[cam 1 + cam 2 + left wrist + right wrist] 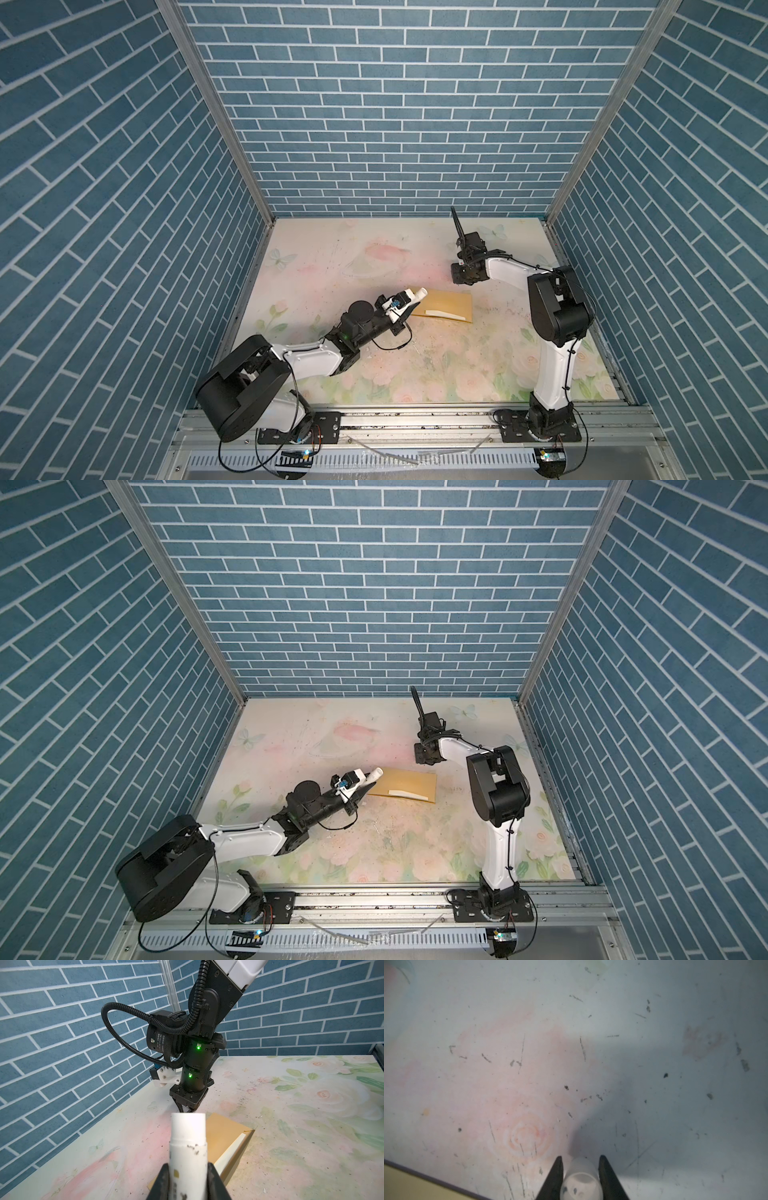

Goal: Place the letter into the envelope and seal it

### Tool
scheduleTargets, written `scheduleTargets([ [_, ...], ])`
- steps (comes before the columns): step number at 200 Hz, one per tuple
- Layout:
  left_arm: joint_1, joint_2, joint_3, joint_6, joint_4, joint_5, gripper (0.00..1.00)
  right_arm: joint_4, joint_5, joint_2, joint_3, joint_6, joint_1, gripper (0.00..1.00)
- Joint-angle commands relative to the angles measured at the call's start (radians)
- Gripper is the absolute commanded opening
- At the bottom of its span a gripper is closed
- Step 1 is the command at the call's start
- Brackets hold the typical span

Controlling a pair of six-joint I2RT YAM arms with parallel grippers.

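White glue stick clamped in left gripper, tip by the envelope.
Right gripper: clear cap between jaws, grip unclear.

The left arm is reaching forward well above the table, its left claw clamping a white stick jutting ahead. The right arm is bending over, wrist above the right claw, which is pointing down, fingers flanking a translucent cap; its grip is unclear.
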Motion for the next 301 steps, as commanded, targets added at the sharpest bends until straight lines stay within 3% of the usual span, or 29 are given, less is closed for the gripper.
scheduleTargets([
  [1, -0.012, 0.006, 0.001, -0.013, 0.038, -0.015, 0.00, 0.012, 0.005, 0.001, 0.004, -0.018, -0.005, 0.40],
  [31, -0.013, 0.017, 0.005, -0.010, 0.051, -0.025, 0.00, -0.001, 0.000, -0.019, -0.001, -0.025, -0.006, 0.55],
  [72, -0.014, 0.022, 0.006, -0.045, 0.108, -0.056, 0.00, 0.002, -0.034, -0.173, -0.053, -0.030, -0.006, 0.65],
  [88, -0.014, 0.020, -0.001, -0.071, 0.145, -0.076, 0.00, 0.039, -0.103, -0.278, -0.110, -0.024, -0.006, 0.69],
  [120, -0.017, 0.028, 0.003, -0.112, 0.205, -0.114, 0.00, 0.167, -0.366, -0.488, -0.244, 0.021, -0.005, 0.74],
  [154, -0.025, 0.033, 0.023, -0.153, 0.230, -0.190, 0.00, 0.426, -0.607, -0.657, -0.392, 0.169, 0.005, 0.78],
  [171, -0.030, 0.033, 0.038, -0.165, 0.218, -0.216, 0.00, 0.515, -0.646, -0.697, -0.417, 0.227, 0.036, 0.80],
  [215, -0.040, 0.039, 0.056, -0.179, 0.220, -0.247, 0.00, 0.519, -0.647, -0.665, -0.371, 0.242, 0.156, 0.88],
  [242, -0.041, 0.035, 0.058, -0.185, 0.223, -0.252, 0.00, 0.537, -0.658, -0.638, -0.362, 0.252, 0.189, 0.87],
  [281, -0.041, 0.035, 0.067, -0.192, 0.214, -0.249, 0.00, 0.550, -0.689, -0.593, -0.337, 0.257, 0.217, 0.75],
  [301, -0.042, 0.038, 0.070, -0.195, 0.207, -0.241, 0.00, 0.572, -0.698, -0.576, -0.334, 0.264, 0.224, 0.65],
])
